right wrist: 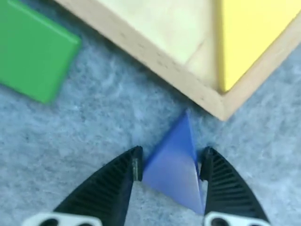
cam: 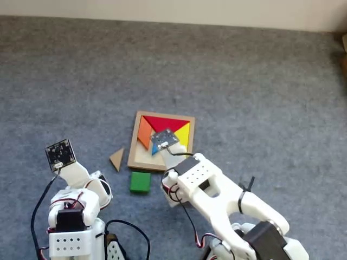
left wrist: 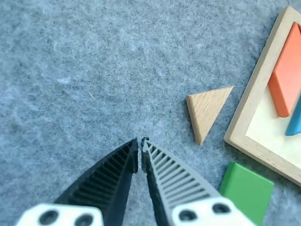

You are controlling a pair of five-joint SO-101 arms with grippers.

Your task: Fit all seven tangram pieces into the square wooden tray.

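Triangle point(right wrist: 178, 176) (blue) in right hand point(right wrist: 171, 162), near tray point(right wrist: 160, 70) corner

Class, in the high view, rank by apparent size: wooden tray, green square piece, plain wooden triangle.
1. wooden tray (largest)
2. green square piece
3. plain wooden triangle (smallest)

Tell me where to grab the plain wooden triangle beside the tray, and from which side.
Come straight down: the wooden triangle lies flat on the carpet, clear of the tray, so only its thin edges offer a pinch. Probably close across its wide end, not the narrow tip, where the slanting sides would likely squeeze out.
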